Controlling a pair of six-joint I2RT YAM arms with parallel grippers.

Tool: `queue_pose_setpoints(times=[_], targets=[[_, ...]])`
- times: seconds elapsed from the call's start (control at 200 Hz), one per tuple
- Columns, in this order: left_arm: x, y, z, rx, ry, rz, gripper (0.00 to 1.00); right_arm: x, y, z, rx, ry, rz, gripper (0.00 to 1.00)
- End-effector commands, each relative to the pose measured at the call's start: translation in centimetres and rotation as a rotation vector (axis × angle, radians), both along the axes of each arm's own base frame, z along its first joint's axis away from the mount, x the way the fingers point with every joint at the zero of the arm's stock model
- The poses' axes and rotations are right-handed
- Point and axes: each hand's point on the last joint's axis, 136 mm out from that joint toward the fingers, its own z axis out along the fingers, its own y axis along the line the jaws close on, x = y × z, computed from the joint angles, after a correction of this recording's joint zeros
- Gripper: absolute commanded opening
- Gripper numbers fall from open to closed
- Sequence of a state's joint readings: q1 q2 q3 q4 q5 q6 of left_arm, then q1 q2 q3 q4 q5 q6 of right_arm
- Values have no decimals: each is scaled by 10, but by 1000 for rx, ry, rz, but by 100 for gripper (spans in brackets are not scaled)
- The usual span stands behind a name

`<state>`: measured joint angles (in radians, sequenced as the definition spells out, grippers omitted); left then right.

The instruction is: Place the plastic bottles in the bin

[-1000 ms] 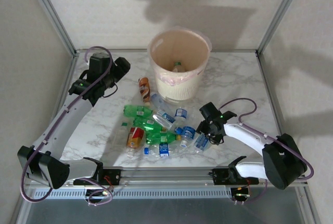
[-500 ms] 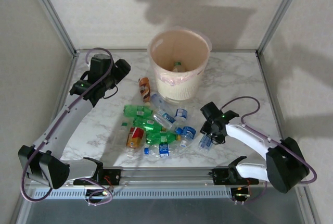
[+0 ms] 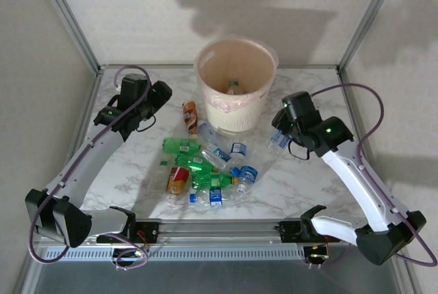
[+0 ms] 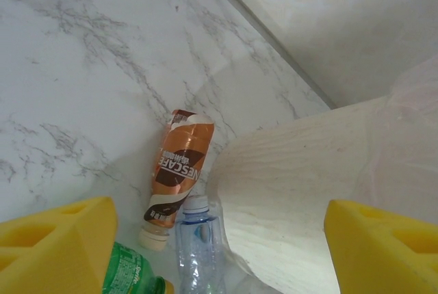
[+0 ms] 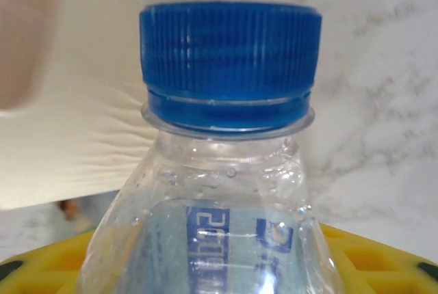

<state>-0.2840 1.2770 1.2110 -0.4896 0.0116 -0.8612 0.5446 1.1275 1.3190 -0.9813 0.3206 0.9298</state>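
The pale pink-beige bin (image 3: 205, 68) stands at the back middle, with one bottle (image 3: 234, 87) lying inside it. My right gripper (image 3: 286, 128) hangs just right of the bin, shut on a clear bottle (image 3: 278, 139) with a blue label. In the right wrist view that bottle's blue cap (image 5: 229, 61) points up between my yellow pads (image 5: 383, 260), with the bin wall (image 5: 68, 137) behind it. Several green, clear and orange-labelled bottles (image 3: 205, 171) lie in a pile in front of the bin. My left gripper (image 3: 161, 96) is open, left of the bin, above a brown Nescafe bottle (image 4: 179, 167).
A clear bottle (image 4: 200, 239) lies against the bin's foot (image 4: 294, 198). Metal frame posts (image 3: 68, 20) stand at the table's back corners. Bare marble (image 3: 308, 184) lies at the front right.
My right gripper has lifted the clear blue-labelled bottle off the front of the pile and carried it back to the bin's right side. The left arm has barely moved.
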Motion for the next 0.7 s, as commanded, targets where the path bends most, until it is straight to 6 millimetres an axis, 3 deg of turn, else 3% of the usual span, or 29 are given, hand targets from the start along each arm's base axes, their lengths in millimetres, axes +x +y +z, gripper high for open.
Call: queue_pose_setpoints(times=[0.0, 0.175, 0.37, 0.526, 0.696], targets=[[-1, 5, -6, 3, 8, 19, 79, 9, 0, 37, -23, -89, 36, 56], [-4, 4, -18, 0, 32, 13, 79, 31, 25, 100, 58, -263, 128, 56], [-2, 3, -19, -9, 33, 15, 78, 55, 51, 158, 100, -404, 211, 56], [-1, 3, -20, -3, 37, 16, 78, 72, 67, 185, 106, -475, 263, 56], [0, 4, -22, 6, 39, 19, 78, 88, 81, 199, 101, -523, 301, 57]])
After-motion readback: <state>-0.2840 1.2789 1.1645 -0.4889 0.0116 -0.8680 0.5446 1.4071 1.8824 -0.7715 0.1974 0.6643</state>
